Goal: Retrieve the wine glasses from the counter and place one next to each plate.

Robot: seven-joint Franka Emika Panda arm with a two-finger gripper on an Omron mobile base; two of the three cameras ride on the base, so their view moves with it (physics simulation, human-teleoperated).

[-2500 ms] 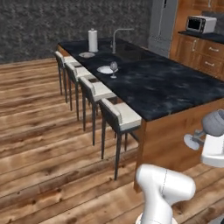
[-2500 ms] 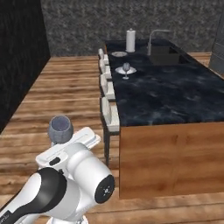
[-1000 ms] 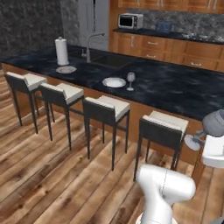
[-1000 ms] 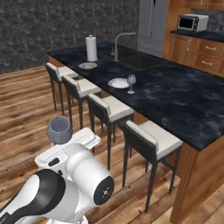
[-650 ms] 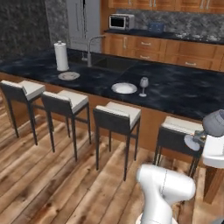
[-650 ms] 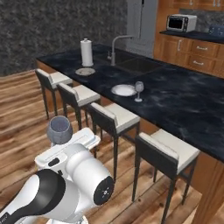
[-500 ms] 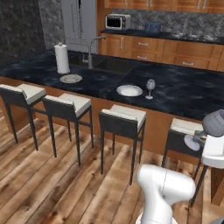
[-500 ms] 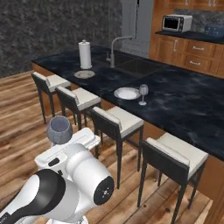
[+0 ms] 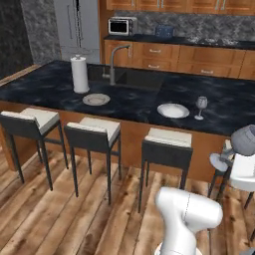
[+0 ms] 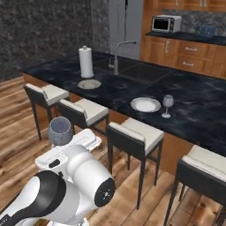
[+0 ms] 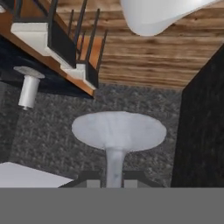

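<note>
fingers (image 11: 114, 178) — clamped on wine glass (image 11: 118, 131) stem | base swung round — counter (image 9: 124, 102) now broadside

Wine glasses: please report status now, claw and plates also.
Claw shut on wine glass, held at stem. Second wine glass stands beside right plate on counter. Left plate has no glass. Stools line counter front.
</note>
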